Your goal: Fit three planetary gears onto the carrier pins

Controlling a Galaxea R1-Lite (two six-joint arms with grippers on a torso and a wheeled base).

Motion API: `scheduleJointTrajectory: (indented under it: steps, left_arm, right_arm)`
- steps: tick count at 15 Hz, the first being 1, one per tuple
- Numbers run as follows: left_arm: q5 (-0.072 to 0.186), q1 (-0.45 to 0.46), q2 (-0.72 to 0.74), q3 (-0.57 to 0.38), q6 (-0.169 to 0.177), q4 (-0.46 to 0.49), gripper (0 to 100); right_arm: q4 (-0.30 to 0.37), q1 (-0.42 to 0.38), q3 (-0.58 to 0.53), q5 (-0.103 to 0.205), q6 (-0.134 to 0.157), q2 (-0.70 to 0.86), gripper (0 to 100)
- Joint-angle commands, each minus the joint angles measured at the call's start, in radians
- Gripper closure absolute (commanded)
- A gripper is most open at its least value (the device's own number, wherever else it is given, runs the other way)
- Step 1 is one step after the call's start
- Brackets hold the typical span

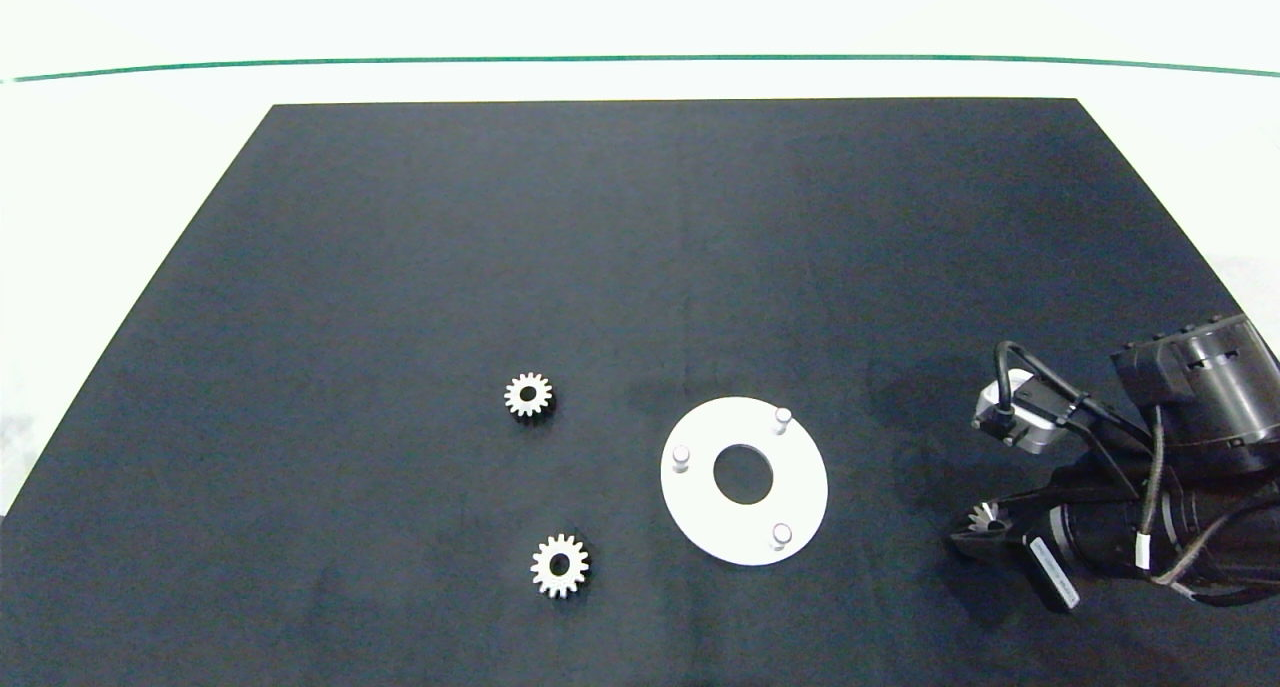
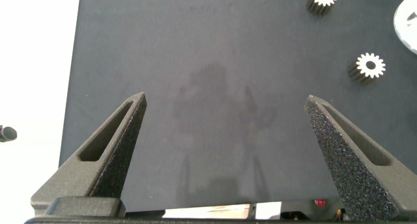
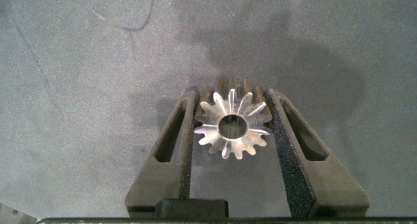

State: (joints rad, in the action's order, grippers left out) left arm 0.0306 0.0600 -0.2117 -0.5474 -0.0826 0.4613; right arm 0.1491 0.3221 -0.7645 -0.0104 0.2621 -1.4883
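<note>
Our right gripper (image 3: 233, 129) has its fingers clamped on the flanks of one gear (image 3: 233, 127), well off to the right of the white disc (image 1: 800, 502), low over the black mat (image 1: 640, 267). The hole faces the wrist camera. The other two gears lie flat on the mat left of the disc, one farther back (image 1: 528, 395) and one nearer the front edge (image 1: 560, 565). All three pins stand bare: the back one (image 1: 783, 419), the left one (image 1: 681, 456), the front one (image 1: 781, 535).

We judge the step to be carrying this gear to a pin (the back or front one looks closest). To do it well, we should keep the gear level, centre its hole over the pin before lowering, descend straight, and let go only once it seats.

Our left gripper (image 2: 225, 129) hangs with fingers wide apart over bare mat, away to the left.
</note>
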Motion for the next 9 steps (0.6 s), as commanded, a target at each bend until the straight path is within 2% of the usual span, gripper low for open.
scheduleJointTrajectory:
  steps: [1,6,9]
  left_arm:
    - [0.000,0.000,0.000,0.000,0.000,0.005,0]
    - [0.000,0.000,-0.002,0.000,0.000,0.005,0]
    - [0.000,0.000,0.000,0.001,0.000,0.010,0]
  right_arm:
    - [0.003,0.000,0.001,0.003,0.002,0.003,74]
    - [0.004,0.000,0.001,-0.002,0.002,0.005,84]
    - [0.020,0.002,-0.004,0.001,0.000,0.026,87]
